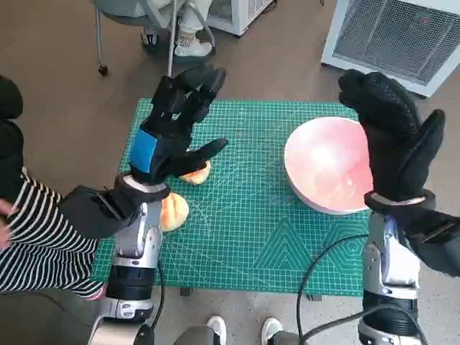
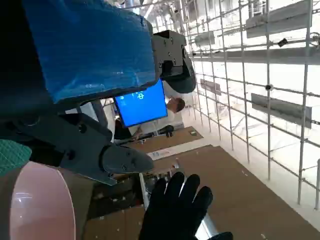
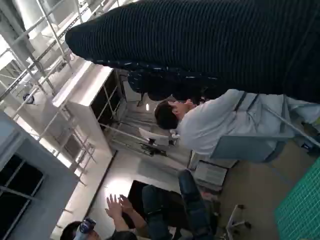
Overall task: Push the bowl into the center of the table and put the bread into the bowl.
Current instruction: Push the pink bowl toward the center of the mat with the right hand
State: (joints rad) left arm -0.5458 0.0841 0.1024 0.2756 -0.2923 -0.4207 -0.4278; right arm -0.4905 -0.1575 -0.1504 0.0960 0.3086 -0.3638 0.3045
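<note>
Bowl (image 1: 327, 167) sits right of the counter's (image 1: 259, 244) center, bread (image 1: 172, 212) outside it, left hand (image 1: 175, 129) and right hand (image 1: 392, 140) spread, empty

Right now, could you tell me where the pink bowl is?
In the head view, the round pink bowl sits on the right side of the green cutting mat, just beside the black-gloved right hand.

Blue-taped left hand (image 1: 167, 140), gloved right hand (image 1: 392, 140)
</note>
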